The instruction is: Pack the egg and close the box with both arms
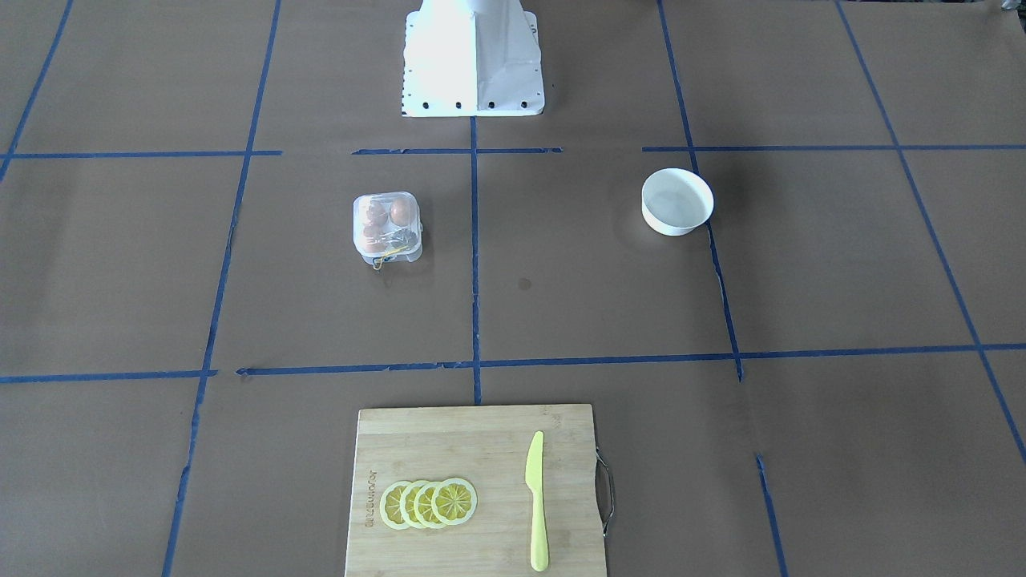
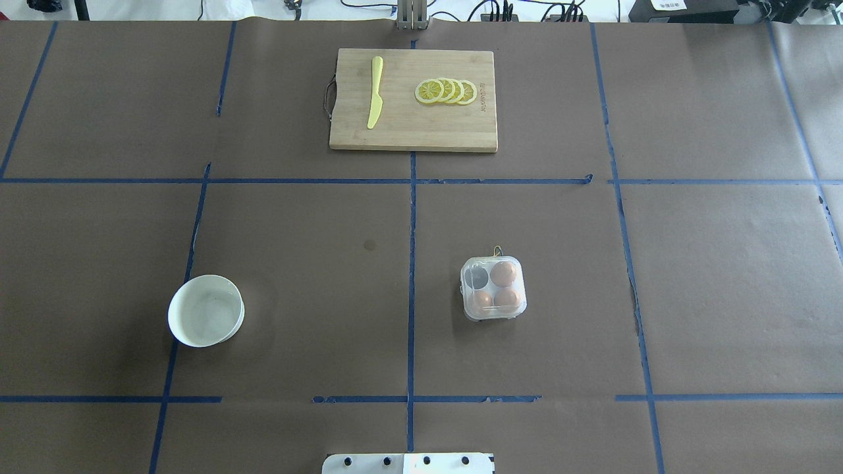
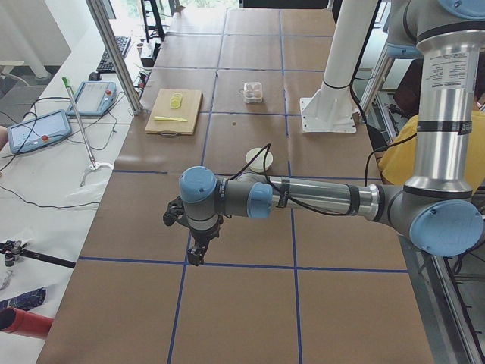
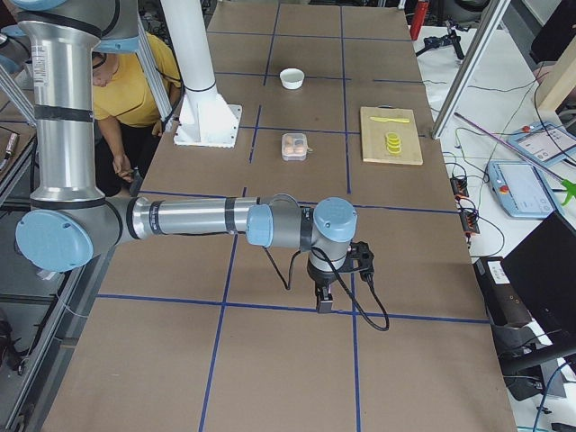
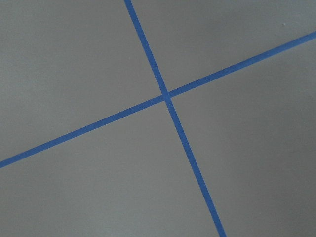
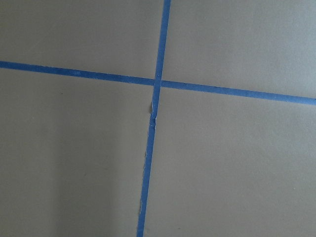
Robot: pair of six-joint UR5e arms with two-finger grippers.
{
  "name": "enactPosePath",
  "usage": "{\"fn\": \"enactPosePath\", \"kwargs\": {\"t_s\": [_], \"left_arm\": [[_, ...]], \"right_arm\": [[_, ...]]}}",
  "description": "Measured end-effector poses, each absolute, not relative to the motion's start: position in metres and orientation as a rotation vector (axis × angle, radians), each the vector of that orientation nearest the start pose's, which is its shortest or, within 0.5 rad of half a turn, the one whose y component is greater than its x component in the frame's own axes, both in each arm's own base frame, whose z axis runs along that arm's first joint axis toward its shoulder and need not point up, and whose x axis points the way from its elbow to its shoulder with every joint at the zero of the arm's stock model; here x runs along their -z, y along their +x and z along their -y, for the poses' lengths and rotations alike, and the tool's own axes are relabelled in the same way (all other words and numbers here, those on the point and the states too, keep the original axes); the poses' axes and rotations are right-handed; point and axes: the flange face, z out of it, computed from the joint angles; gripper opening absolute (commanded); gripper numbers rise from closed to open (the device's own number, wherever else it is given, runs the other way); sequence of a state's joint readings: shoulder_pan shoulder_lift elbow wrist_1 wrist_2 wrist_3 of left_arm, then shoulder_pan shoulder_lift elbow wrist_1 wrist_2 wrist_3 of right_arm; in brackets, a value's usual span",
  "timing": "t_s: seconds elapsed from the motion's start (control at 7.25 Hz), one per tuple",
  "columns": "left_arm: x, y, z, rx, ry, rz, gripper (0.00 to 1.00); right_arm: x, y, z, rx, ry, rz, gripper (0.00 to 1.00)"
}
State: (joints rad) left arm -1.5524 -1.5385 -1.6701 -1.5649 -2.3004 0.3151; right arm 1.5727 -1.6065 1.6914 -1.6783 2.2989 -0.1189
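The clear box point(image 2: 493, 288) stands right of the table's middle, its lid down over the cells, with a yellow string at its far side. Three tan-brown eggs sit in it, one of them the egg point(image 2: 504, 273); the fourth cell looks dark. The box also shows in the front view point(image 1: 387, 227). My left gripper point(image 3: 195, 254) hangs over a tape crossing, far from the box. My right gripper point(image 4: 325, 301) hangs over another crossing, also far off. I cannot tell whether either is open or shut. The wrist views show only brown paper and blue tape.
A white bowl point(image 2: 205, 311) stands left of the middle and holds nothing. A wooden cutting board point(image 2: 413, 131) at the far edge carries a yellow knife point(image 2: 375, 92) and lemon slices point(image 2: 446, 91). The white pedestal point(image 1: 473, 72) stands at the near edge.
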Motion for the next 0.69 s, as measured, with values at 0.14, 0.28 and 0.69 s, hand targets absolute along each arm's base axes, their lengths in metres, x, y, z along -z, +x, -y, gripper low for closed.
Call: {"fn": "enactPosePath", "kwargs": {"t_s": [0.14, 0.28, 0.69], "left_arm": [[-0.6311, -0.0572, 0.4796, -0.301, 0.149, -0.731, 1.0], [-0.632, -0.0566, 0.4782, -0.255, 0.13, -0.743, 1.0], [-0.6318, -0.0557, 0.4777, -0.12, 0.077, -0.76, 1.0]], "right_arm": [[-0.6304, 0.067, 0.4732, 0.102, 0.021, 0.739, 1.0], [-0.6303, 0.0666, 0.473, 0.1, 0.02, 0.745, 1.0], [-0.6284, 0.0642, 0.4729, 0.092, 0.018, 0.777, 1.0]]}}
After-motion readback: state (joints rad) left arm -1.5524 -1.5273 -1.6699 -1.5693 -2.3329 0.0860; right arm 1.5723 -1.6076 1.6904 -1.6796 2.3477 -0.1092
